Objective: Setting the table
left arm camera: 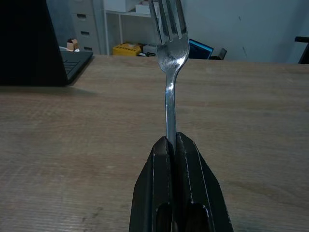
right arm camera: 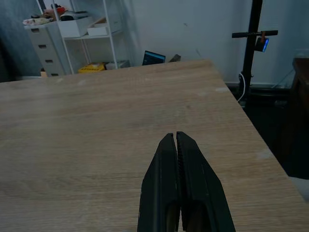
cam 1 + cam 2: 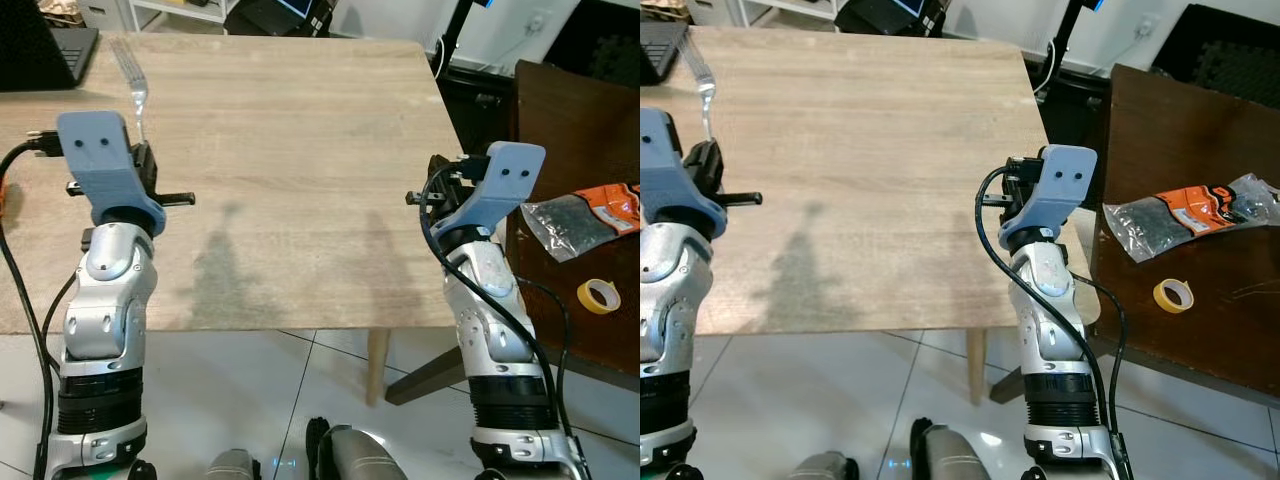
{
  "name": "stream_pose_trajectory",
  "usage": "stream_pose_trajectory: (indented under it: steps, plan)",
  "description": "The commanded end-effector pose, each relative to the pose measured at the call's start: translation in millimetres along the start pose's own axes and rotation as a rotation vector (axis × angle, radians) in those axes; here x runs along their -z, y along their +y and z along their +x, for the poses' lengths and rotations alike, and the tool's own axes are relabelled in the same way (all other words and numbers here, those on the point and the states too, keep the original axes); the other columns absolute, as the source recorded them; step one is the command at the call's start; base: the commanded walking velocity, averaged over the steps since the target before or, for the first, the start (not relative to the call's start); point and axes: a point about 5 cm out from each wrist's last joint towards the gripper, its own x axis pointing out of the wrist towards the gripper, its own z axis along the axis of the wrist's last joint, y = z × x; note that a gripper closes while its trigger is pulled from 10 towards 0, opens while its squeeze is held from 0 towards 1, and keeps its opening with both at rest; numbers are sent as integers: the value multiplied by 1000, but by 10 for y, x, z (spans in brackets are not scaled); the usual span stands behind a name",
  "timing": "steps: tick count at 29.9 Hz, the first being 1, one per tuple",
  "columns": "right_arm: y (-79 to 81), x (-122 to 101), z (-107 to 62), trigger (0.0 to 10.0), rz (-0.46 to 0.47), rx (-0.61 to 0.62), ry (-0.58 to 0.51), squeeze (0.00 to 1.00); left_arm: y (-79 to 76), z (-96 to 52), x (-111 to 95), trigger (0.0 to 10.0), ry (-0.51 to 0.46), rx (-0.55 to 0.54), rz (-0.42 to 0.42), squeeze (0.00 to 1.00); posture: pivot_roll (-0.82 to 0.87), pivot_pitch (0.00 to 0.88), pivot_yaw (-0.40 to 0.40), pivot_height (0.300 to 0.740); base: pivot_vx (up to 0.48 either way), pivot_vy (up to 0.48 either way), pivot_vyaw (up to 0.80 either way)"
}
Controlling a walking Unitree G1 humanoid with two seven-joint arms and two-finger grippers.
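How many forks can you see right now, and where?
1. The fork is clamped by its handle in the left gripper, tines pointing away over the wooden table, towards the laptop corner. The right gripper is shut on nothing.

The tabletop (image 3: 300, 170) stretches ahead of the robot. Over its left part the left gripper (image 1: 175, 145) holds a fork (image 1: 169, 58) — tines pointing away, toward the far edge. A laptop (image 3: 45, 50) sits on the far left corner. The right gripper (image 2: 176, 145) hovers over the right edge. Just right of that stands a second table (image 3: 1200, 150), carrying a bag (image 3: 1190, 215) with a tape roll (image 3: 1173, 295) nearer the robot.
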Motion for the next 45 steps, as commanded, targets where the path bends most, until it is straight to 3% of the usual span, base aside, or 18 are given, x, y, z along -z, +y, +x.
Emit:
stream_pose_trajectory:
  steps: [1, 29, 45]
  plan:
    - [-21, 32, -17, 10000, 0, 6, 15, 0, 27, -3, 51, 10000, 28, -12, 10, 0, 85, 84, -7, 740, 0, 0, 0]
    - [-22, 33, -13, 10000, 3, 7, 17, 0, 45, 4, 55, 10000, 36, -22, 7, 0, 87, 89, -6, 740, 0, 0, 0]
    - [-15, 37, -21, 10000, 5, 9, 18, 0, 58, 0, 57, 10000, 40, -24, 4, 0, 88, 93, -3, 740, 0, 303, 0]
